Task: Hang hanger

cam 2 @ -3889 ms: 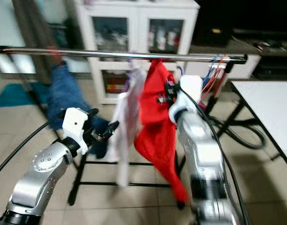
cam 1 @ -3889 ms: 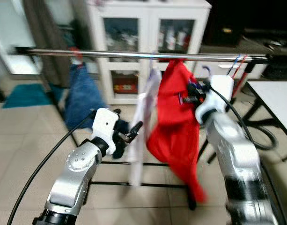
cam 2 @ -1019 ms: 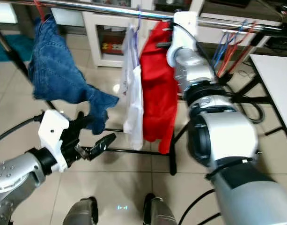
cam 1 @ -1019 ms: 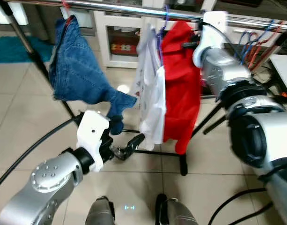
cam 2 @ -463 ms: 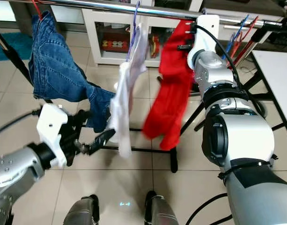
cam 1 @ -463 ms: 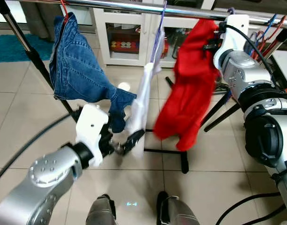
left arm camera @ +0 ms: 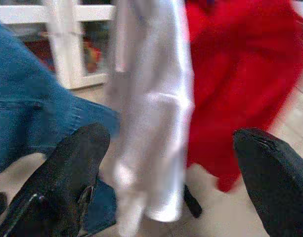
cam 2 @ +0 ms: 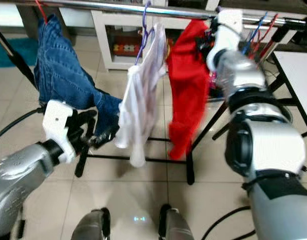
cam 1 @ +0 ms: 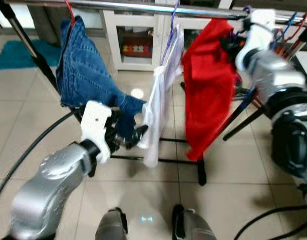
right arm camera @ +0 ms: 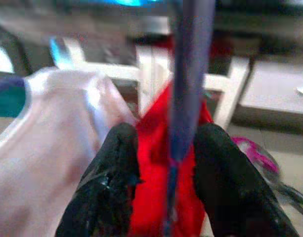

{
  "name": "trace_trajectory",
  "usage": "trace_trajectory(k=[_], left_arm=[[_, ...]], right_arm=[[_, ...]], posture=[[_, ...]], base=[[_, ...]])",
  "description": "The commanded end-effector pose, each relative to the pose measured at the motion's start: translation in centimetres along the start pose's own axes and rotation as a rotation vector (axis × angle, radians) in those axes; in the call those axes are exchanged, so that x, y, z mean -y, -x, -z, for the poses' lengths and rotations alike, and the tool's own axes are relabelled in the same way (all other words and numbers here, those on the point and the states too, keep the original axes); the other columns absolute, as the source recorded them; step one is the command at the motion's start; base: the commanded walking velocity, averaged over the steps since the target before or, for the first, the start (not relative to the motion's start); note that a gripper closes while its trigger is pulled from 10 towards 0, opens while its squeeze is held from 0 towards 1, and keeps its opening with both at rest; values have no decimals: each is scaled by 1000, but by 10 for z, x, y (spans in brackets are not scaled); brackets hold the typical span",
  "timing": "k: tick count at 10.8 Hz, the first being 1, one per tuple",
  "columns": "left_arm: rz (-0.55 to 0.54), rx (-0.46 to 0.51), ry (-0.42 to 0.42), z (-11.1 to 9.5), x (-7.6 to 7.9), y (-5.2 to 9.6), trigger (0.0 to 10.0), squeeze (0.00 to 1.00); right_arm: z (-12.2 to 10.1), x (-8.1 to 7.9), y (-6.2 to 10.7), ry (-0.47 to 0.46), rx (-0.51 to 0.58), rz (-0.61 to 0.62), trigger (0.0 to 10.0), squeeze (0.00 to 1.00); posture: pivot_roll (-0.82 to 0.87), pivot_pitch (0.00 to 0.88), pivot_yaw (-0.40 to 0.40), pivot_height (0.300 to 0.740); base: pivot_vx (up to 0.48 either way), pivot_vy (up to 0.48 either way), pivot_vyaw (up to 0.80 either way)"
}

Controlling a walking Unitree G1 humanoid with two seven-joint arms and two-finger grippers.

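No legible text, label, brand, number or sign is found in any view. The items behind the glass doors of the white cabinet (cam 1: 143, 30) are too small and blurred for markings to be read. No print is made out on the white garment (cam 1: 161, 107), the red garment (cam 1: 208, 90) or the blue jeans (cam 1: 85, 75).

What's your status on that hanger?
Right claw open around purple hanger of red garment, up at rail. Left claw open, low by white garment. Jeans hang left.
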State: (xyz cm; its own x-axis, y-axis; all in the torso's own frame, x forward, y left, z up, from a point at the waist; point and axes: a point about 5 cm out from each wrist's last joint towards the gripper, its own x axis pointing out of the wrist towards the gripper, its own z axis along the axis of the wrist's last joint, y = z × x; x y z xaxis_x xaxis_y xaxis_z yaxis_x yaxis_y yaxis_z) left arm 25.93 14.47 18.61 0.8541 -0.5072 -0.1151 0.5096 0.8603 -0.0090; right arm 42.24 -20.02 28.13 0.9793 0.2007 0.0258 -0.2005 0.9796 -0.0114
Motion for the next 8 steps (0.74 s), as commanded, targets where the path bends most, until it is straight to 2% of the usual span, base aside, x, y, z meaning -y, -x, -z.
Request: trace_trajectory(k=[1,2,4,5,6,7,8], left_arm=[[-91,2,-21,4,-12,-4,10000,1000],[-110,-5,-18,7,-14,-8,10000,1000],[-157,45,-13,9,-17,-18,10000,1000],[-174,44,-19,11,-17,-22,10000,1000],[-158,-10,13,17,-12,-21,10000,1000],[-135,-37,19,21,-9,-19,10000,1000],[-109,-4,15,21,-5,-17,10000,1000]], right_arm=[[8,7,6,-64,14,-33,10000,1000],[9,10,10,-76,27,-37,10000,1000],[9,17,37,-140,123,-31,10000,1000],[12,17,56,-150,139,-25,10000,1000],[28,10,100,-118,94,38,10000,1000],[32,3,116,-96,85,59,10000,1000],[38,-6,129,-56,61,66,10000,1000]], posture=[[149,110,45,740],[147,105,48,740],[107,50,82,740],[100,36,88,740],[81,14,85,740],[78,9,81,740],[74,6,80,740]], base=[[0,0,0],[0,0,0],[0,0,0],[0,0,0],[0,0,0],[0,0,0],[0,0,0]])
